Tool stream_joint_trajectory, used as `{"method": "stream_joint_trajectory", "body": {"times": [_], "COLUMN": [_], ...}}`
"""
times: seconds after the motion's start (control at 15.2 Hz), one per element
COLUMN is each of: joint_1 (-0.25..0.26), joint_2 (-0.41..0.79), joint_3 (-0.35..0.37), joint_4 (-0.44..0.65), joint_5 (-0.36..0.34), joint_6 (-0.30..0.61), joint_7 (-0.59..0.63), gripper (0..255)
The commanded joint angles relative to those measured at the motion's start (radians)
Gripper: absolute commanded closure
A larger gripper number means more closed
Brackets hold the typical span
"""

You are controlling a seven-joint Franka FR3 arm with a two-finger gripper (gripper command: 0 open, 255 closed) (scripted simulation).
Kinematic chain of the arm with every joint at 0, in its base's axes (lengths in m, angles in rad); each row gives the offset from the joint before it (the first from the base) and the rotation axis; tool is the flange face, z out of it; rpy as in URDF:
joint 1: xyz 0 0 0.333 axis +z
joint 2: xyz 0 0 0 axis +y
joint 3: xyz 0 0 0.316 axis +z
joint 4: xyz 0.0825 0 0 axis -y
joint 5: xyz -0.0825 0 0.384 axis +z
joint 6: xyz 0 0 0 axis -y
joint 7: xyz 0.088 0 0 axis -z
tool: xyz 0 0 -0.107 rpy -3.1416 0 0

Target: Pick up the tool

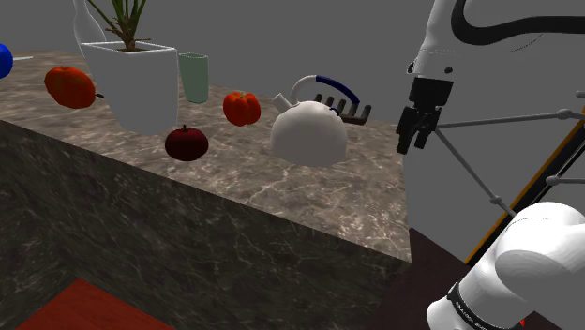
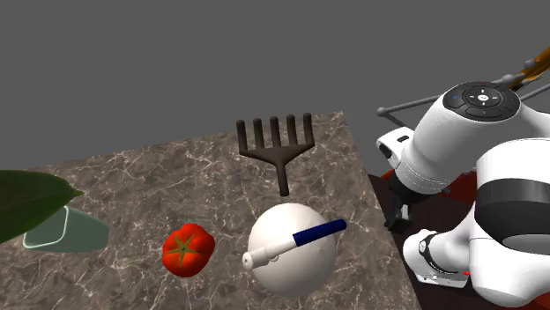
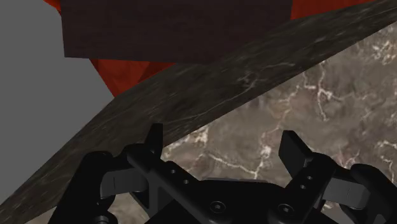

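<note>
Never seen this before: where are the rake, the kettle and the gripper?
rake point(image 2: 278, 156), second exterior view, base of its prongs
kettle point(image 2: 295, 269), second exterior view, white body
gripper point(image 3: 222, 141), wrist view, midway between its fingertips

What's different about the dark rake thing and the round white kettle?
The rake tool is dark brown; the kettle is white with a blue handle. The rake tool lies flat, its five prongs pointing away from the kettle; the kettle is round and stands upright. Both sit on the marble counter, close together.
</note>
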Motion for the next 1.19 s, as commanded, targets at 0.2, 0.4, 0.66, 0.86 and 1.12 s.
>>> {"method": "stream_joint_trajectory", "body": {"times": [0.2,0.4,0.66,0.86,1.12], "joint_1": [-0.028,-0.059,-0.100,-0.128,-0.158], "joint_2": [0.111,0.224,0.377,0.492,0.642], "joint_3": [0.055,0.100,0.145,0.167,0.180], "joint_4": [0.081,0.173,0.312,0.425,0.588], "joint_5": [0.044,0.073,0.088,0.085,0.068], "joint_6": [0.035,0.064,0.089,0.097,0.093], "joint_7": [0.160,0.317,0.523,0.674,0.870], "gripper": [0,0,0,0,0]}}
